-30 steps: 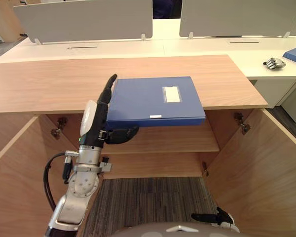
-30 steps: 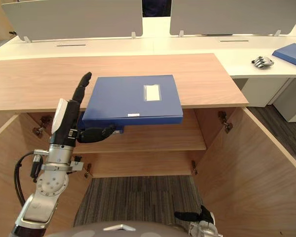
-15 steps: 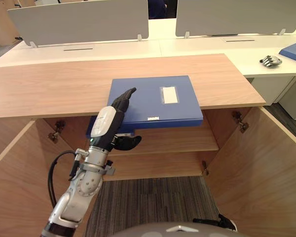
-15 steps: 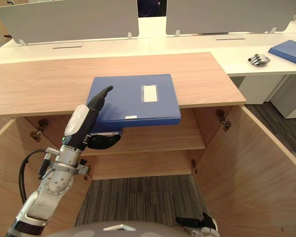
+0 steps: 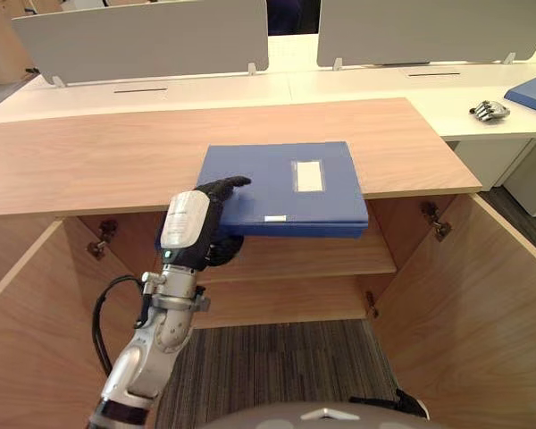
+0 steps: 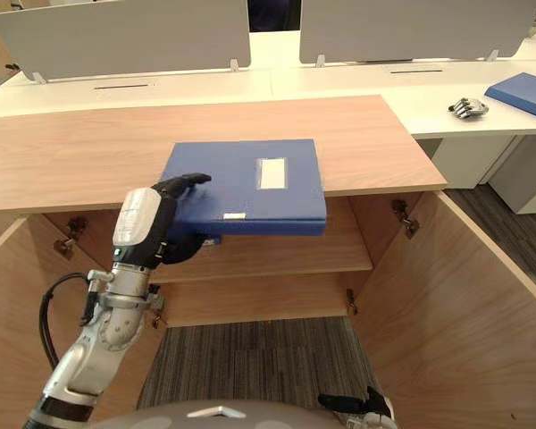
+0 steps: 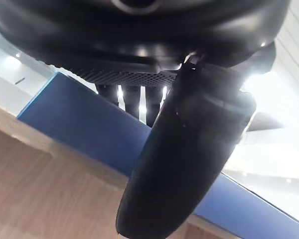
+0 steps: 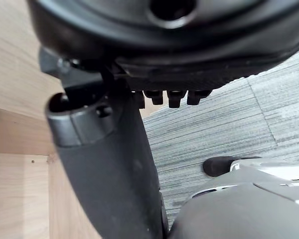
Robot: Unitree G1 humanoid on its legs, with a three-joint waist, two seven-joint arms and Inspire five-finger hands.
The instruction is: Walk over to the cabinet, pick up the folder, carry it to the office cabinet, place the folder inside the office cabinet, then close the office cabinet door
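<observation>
Upright a second ago, our left robot hand point(image 5: 195, 225) now pinches the corner of the folder point(image 5: 290, 183), which overhangs the counter point(image 5: 98, 161) just beyond it, so we judge lifting comes next.

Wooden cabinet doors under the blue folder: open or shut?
Open. The left door and right door stand swung outward, baring the inner wooden shelf.

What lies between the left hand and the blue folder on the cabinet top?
Nothing. In the left eye view the left hand touches the folder, with its fingers curled over the near left corner and its thumb beneath.
</observation>
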